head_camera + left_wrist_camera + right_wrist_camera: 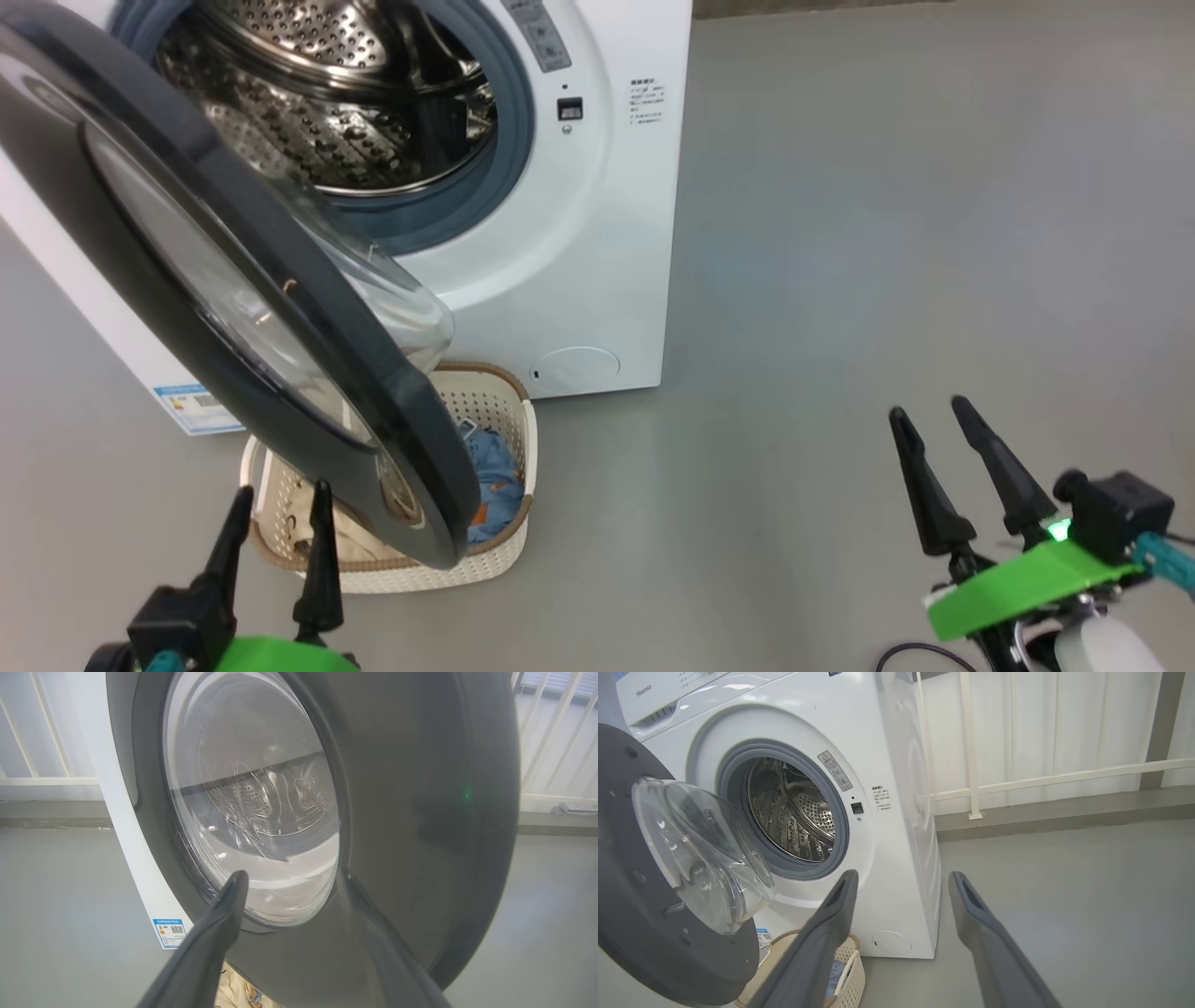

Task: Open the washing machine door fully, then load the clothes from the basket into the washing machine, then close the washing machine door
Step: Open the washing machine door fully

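The white washing machine (597,233) stands with its steel drum (794,812) exposed. The washing machine door (392,392), black-rimmed with a clear bowl window, hangs partly open, and its lower edge overhangs the basket (448,569). The cream basket sits on the floor against the machine's front. The clothes lie in it: a blue garment (490,476) and a cream one (350,546), half hidden by the door. My left gripper (283,492) is open just in front of the door's outer face (420,812), apart from it. My right gripper (929,411) is open over bare floor to the right, holding nothing.
Grey floor (887,233) stretches to the right of the machine. A white railing (971,788) runs along the wall behind. The machine's front carries a blue label sticker (170,931) and a round service flap (577,366). A dark cable (920,651) lies by my right arm.
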Tool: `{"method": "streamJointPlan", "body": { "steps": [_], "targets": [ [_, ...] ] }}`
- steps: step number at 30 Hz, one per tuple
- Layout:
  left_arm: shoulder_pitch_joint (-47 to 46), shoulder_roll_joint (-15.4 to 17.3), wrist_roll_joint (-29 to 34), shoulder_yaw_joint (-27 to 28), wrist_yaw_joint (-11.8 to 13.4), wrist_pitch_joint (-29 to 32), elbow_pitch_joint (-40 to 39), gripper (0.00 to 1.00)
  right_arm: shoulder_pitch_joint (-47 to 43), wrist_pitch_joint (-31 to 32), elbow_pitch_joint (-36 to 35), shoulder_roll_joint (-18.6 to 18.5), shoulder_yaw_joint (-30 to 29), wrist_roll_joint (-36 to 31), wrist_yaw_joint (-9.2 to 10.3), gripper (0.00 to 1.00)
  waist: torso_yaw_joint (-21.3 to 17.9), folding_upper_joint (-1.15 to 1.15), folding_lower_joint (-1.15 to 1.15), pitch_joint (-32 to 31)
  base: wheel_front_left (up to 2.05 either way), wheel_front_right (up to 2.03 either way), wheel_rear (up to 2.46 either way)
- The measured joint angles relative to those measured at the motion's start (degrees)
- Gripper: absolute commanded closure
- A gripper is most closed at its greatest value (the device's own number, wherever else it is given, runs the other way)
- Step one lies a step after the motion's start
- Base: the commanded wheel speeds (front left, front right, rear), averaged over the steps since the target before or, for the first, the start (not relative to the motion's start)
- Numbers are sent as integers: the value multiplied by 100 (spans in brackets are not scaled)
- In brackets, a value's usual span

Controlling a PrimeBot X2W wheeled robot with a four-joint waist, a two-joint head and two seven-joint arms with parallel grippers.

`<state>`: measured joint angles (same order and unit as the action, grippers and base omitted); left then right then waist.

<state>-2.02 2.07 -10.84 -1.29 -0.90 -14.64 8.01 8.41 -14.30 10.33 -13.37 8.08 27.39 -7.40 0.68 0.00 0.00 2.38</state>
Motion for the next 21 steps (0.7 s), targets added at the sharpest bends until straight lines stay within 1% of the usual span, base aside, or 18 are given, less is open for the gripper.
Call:
{"method": "streamJointPlan", "body": {
  "steps": [3, 5, 8, 10, 12, 14, 21],
  "targets": [
    [147, 8, -7, -18, 60, 0, -59, 0, -288, 0, -110, 142, -196, -353, 0, 0, -34, 0, 0, -59, 0, 0, 0],
    [248, 11, -8, -37, 74, 0, -86, 0, -516, -1, -131, 293, -331, -450, 0, 0, -48, 0, 0, -95, 0, 0, 0],
    [454, 14, -35, -65, 175, 0, -162, 0, -832, 0, -200, 492, -526, -767, 0, 0, -82, 0, 0, -166, 0, 0, 0],
    [527, 15, -77, -58, 223, 0, -204, 0, -890, 0, -231, 560, -575, -839, 0, 0, -102, 0, 0, -193, 0, 0, 0],
    [578, 16, -98, -55, 270, 0, -244, 0, -957, 0, -282, 604, -613, -1027, 0, 0, -111, 0, 0, -207, 0, 0, 0],
    [583, 18, -107, -38, 272, 0, -283, 0, -979, 0, -292, 638, -700, -1067, 0, 0, -113, 0, 0, -208, 0, 0, 0],
    [593, 20, -98, -53, 323, 0, -346, 0, -979, 0, -327, 661, -723, -1140, 0, 0, -88, 0, 0, -205, 0, 0, 0]
  ]
}}
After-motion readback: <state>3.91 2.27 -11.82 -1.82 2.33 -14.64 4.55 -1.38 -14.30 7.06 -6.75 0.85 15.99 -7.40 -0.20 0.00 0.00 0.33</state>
